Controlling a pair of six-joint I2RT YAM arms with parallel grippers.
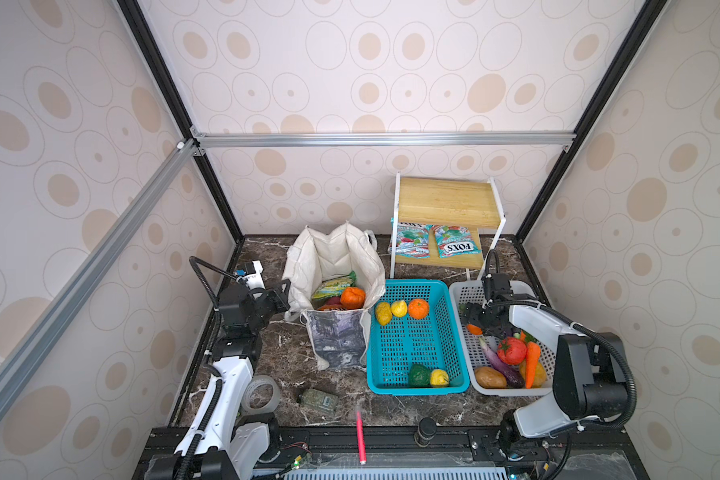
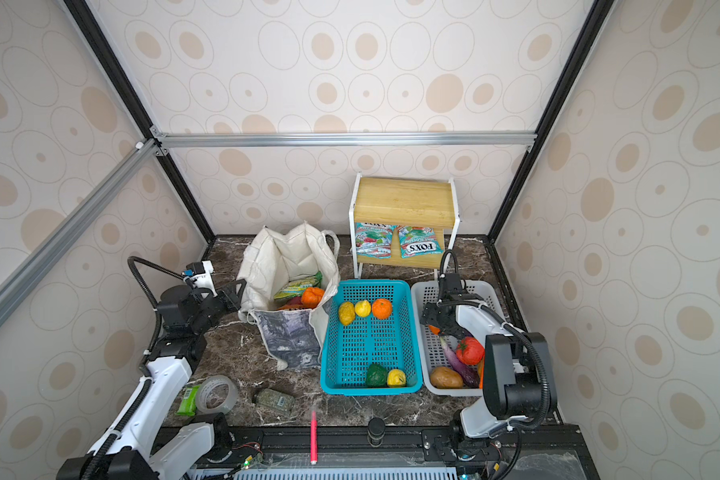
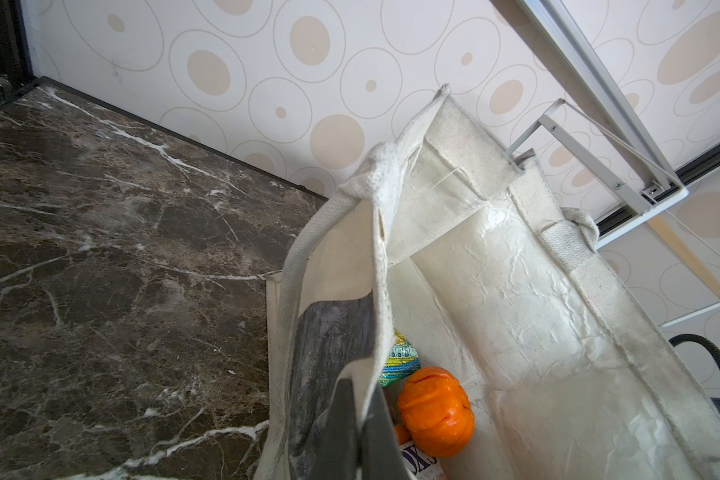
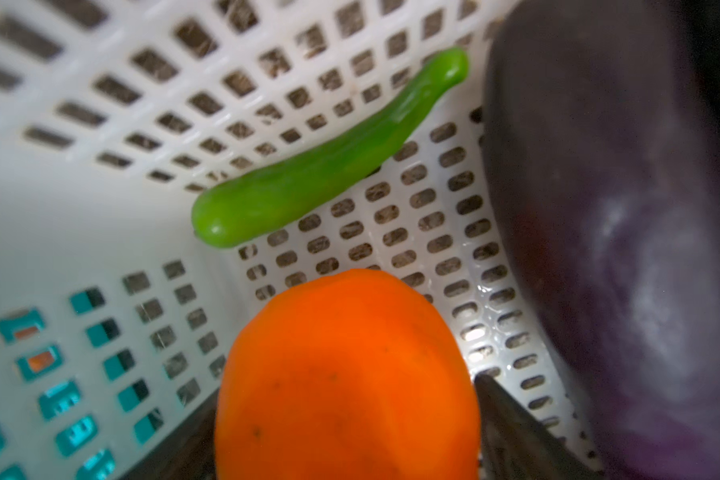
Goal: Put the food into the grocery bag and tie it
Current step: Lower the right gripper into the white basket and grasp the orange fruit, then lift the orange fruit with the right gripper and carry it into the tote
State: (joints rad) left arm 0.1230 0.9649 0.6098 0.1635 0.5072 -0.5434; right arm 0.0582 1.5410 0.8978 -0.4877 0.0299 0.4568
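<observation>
Top views: left gripper (image 1: pixel 284 291) at grocery bag (image 1: pixel 337 340) rim, fingertips hidden by cloth; bag upright, mouth up, pumpkin (image 1: pixel 352 297) inside. Opposite, right gripper (image 1: pixel 476 322) low in white basket (image 1: pixel 508 392), orange fruit (image 1: pixel 474 329) mostly hidden beneath.
Left wrist: fingers (image 3: pixel 341 436) cut off by frame edge, clamped tight on bag wall; pumpkin just beyond.
Right wrist: fingers (image 4: pixel 512 419) spread wide, flanking orange fruit; contact unclear. Blurred eggplant (image 4: pixel 620 249) beside one finger; green chili (image 4: pixel 321 166) beyond fingertips, long axis along basket wall.
</observation>
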